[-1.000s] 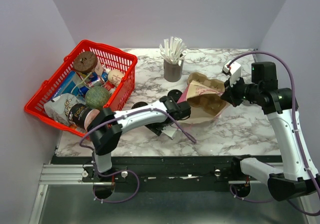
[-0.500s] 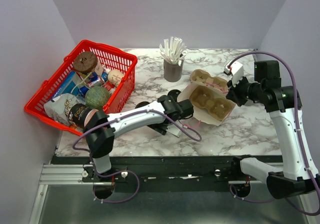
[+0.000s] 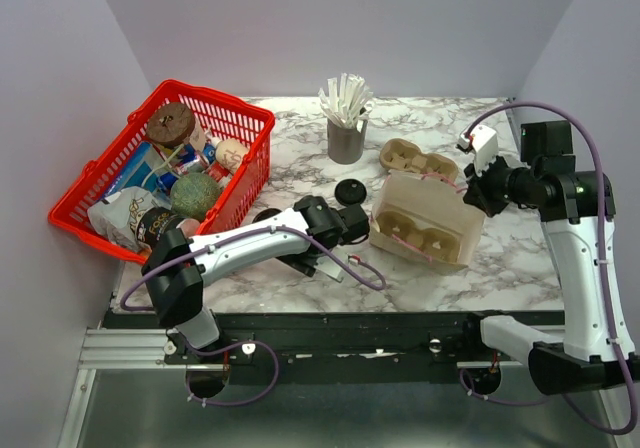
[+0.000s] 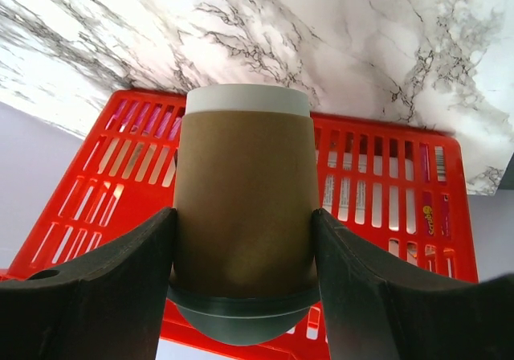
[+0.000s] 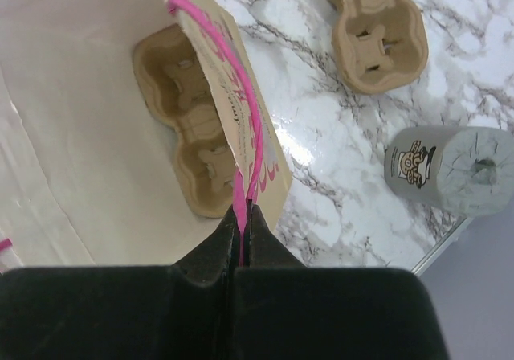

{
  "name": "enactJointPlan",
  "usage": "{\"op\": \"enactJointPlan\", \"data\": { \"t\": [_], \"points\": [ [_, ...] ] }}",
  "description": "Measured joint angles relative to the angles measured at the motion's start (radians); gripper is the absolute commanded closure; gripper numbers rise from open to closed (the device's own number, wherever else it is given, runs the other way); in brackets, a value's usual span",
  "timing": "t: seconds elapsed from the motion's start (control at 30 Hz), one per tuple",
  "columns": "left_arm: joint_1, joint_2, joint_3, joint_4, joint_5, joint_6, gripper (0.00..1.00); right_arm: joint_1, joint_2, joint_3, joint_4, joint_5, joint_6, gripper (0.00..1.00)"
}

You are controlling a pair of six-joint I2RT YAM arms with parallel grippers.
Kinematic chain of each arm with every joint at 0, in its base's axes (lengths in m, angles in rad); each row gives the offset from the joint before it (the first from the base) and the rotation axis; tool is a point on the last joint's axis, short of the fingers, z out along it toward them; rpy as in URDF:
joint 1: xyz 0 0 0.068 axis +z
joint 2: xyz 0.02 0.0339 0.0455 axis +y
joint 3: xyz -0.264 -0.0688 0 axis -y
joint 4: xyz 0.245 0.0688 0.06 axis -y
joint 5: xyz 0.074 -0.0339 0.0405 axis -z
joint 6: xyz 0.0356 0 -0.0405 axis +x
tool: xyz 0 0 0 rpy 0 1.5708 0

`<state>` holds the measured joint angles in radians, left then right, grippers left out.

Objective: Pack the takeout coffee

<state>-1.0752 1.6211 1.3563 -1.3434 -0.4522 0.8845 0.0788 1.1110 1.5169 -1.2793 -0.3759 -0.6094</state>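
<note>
tan paper cup (image 4: 245, 191), smooth w/ pale rim, in left gripper (image 4: 243, 219)

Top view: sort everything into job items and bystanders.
Job: tan cup in left gripper, black lid, paper bag held by right gripper, carrier inside it.
Lying about: red basket, grey cup of sticks, second carrier.
</note>
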Motion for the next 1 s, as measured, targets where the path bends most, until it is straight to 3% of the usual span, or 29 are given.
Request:
{"op": "enactJointPlan", "data": {
  "t": [0.2,0.57,0.77,0.8,0.83,1.0],
  "points": [
    [0.021,0.044,-0.007,-0.001,-0.009,0.001,0.38,-0.033,0.044,-0.002,-0.008,-0.007,-0.019,1.0],
    [0.092,0.346,0.004,0.006,-0.114,-0.087,0.35,-0.04,0.084,0.003,-0.005,-0.011,-0.04,0.96],
    [0.092,0.391,0.071,0.006,-0.114,-0.11,0.23,-0.041,0.09,0.014,-0.006,-0.016,-0.04,0.95],
    [0.092,0.391,0.078,0.006,-0.114,-0.112,0.09,-0.042,0.09,0.014,-0.005,-0.016,-0.04,0.95],
    [0.092,0.391,0.085,0.006,-0.113,-0.114,0.01,-0.042,0.09,0.014,-0.005,-0.016,-0.04,0.95],
    [0.091,0.393,0.094,0.006,-0.087,-0.116,0.01,-0.042,0.087,0.014,-0.005,-0.021,-0.039,0.95]
  ]
}}
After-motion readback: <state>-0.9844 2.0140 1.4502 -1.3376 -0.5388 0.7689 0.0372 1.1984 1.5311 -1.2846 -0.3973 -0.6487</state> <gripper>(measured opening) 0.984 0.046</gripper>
